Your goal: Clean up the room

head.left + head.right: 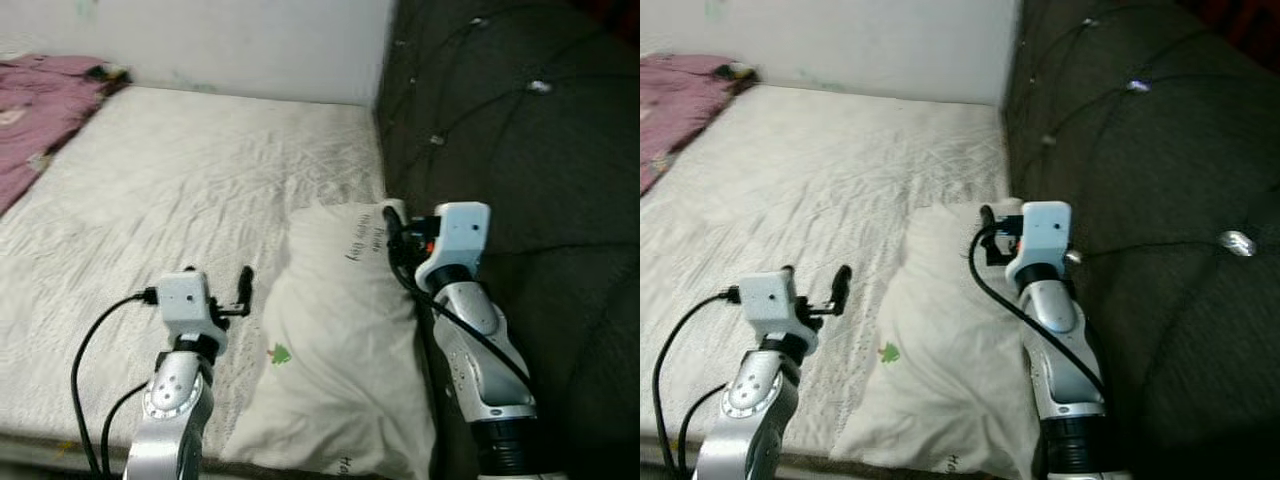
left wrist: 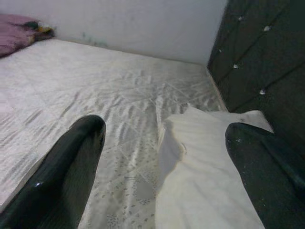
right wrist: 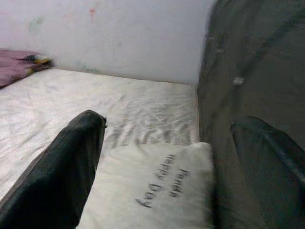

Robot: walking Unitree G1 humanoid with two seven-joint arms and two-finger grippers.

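A white pillow [image 1: 340, 350] printed with "Panda Happy Day" lies on the white mattress [image 1: 170, 190], its right side against the dark headboard. My left gripper [image 1: 218, 285] hovers open just left of the pillow's edge, with nothing between its fingers. Over the pillow's far right corner, beside the headboard, my right gripper [image 1: 398, 232] is also open and empty. The left wrist view shows the pillow [image 2: 205, 167] ahead between the spread fingers [image 2: 71, 162]. In the right wrist view the pillow's lettering [image 3: 162, 188] lies below the open fingers [image 3: 62, 167].
A dark tufted headboard [image 1: 520, 120] runs along the right side of the bed. A crumpled pink blanket [image 1: 40, 110] lies at the far left corner. A white wall [image 1: 250, 40] closes the far end. The mattress's front edge is just below my arms.
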